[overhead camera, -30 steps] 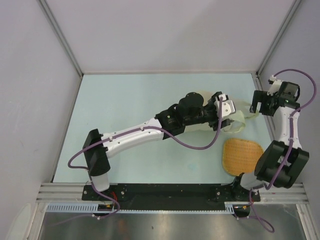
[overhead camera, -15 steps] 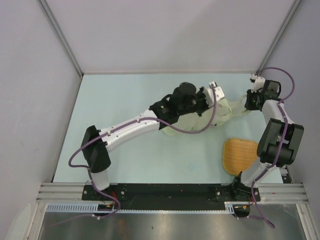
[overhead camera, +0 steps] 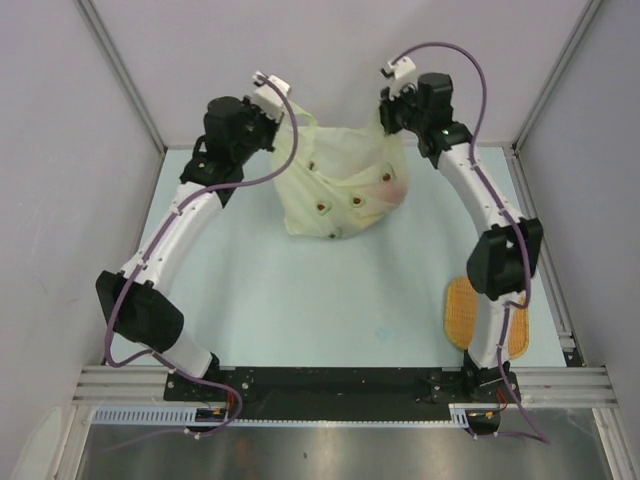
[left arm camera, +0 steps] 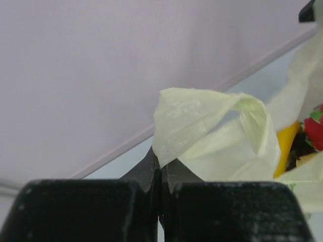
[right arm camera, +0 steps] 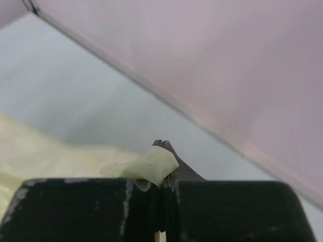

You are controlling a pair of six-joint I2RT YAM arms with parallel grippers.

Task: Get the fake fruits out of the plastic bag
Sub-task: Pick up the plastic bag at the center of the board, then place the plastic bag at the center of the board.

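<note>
The left tool [left arm camera: 157, 160] is pinching one handle of the plastic bag [overhead camera: 335, 185], and the right tool [right arm camera: 164, 147] is pinching the opposite handle. The bag is hanging between them by the far edge of the surface [overhead camera: 300, 300]. Inside it, a dragon fruit [left arm camera: 315, 128] is showing beside a yellow fruit [left arm camera: 285, 146]. An orange woven mat [overhead camera: 458, 310] is lying near the near right corner.

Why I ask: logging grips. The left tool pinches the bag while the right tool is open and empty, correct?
Not quite. The left tool does pinch the bag, but the right tool is shut on the bag's edge too, not open and empty, as the right wrist view shows.
</note>
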